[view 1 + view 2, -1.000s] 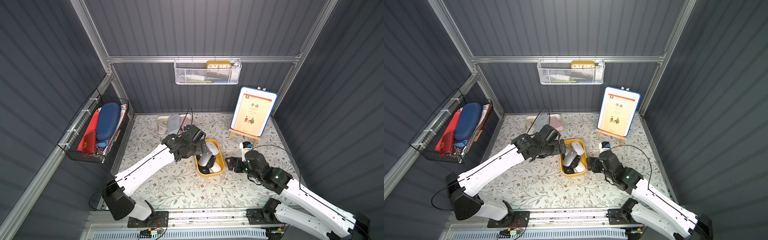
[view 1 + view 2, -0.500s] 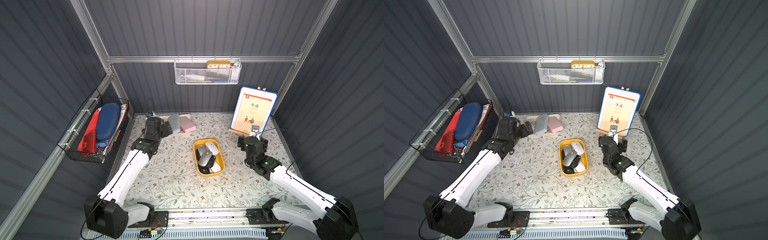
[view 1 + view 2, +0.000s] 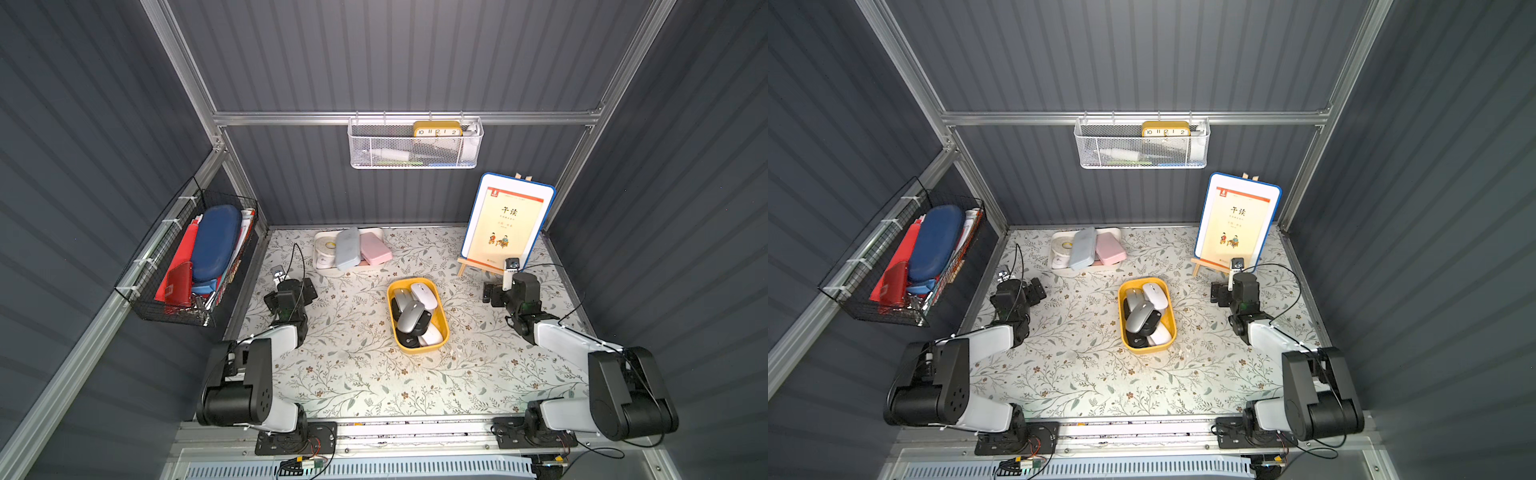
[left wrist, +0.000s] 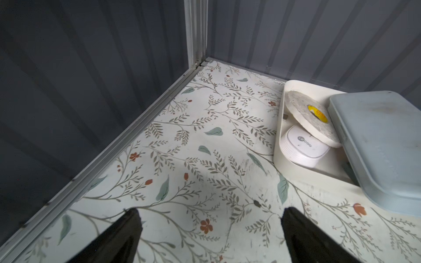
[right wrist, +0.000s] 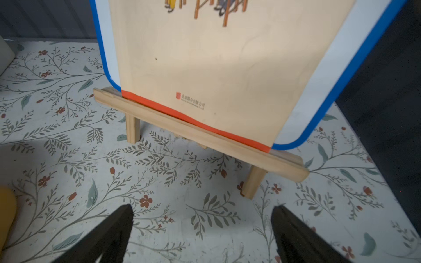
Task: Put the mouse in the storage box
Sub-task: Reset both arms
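Note:
The yellow storage box (image 3: 419, 350) (image 3: 1148, 350) lies mid-table in both top views, with several mice heaped in it. A silver mouse (image 3: 411, 316) (image 3: 1140, 316) lies on top and a white mouse (image 3: 424, 295) sits behind it. My left gripper (image 3: 291, 291) (image 3: 1017, 291) (image 4: 210, 210) is pulled back to the left side, open and empty over bare mat. On the right, near the easel's foot, my right gripper (image 3: 505, 291) (image 3: 1231, 291) (image 5: 202, 207) is open and empty. A corner of the box (image 5: 6, 205) shows at the edge of the right wrist view.
A white tray (image 3: 318, 266) (image 4: 279, 136) at the back holds a tape roll, a grey-blue case and a pink case. A book on a wooden easel (image 3: 505, 224) (image 5: 200, 136) stands back right. A black wire basket (image 3: 187, 266) hangs on the left wall and a white mesh basket (image 3: 415, 145) on the back wall.
Both arms have drawn away from the box, the left to the left side and the right to the easel, and now sit folded back. The mice stay in the box.

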`<action>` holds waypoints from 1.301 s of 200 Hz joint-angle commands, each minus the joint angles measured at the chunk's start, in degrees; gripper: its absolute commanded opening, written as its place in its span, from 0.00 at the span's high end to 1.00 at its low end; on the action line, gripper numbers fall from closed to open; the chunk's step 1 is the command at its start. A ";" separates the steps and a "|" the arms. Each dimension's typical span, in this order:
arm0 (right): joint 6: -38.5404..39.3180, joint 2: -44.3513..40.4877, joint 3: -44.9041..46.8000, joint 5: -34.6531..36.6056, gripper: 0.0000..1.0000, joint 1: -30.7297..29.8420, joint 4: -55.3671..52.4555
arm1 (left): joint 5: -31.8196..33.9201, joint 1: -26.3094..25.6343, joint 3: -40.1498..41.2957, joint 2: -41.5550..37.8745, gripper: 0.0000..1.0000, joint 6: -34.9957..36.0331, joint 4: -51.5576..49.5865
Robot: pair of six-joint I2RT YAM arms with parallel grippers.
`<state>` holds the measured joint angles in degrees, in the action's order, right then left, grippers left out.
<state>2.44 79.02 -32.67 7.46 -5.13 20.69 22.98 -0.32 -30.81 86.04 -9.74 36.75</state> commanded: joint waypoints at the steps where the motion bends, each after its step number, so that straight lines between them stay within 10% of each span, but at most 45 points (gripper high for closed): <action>1: 0.50 0.44 -0.42 -3.53 0.01 0.52 2.80 | -3.07 0.42 -2.32 1.04 0.01 4.44 7.20; 62: -5.44 3.25 2.05 -6.98 0.01 7.34 10.21 | -1.64 0.51 9.56 12.59 0.01 5.26 38.84; 118: -2.52 11.13 12.82 -16.76 0.01 7.66 38.29 | -7.63 2.53 5.21 11.34 0.01 4.40 26.99; 260: -2.66 9.00 10.79 -15.42 0.01 7.64 30.57 | -10.65 5.06 3.93 11.39 0.01 2.44 24.33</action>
<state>-0.12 87.92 -21.34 -7.92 2.55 50.35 13.04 4.64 -26.48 98.19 -6.79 61.54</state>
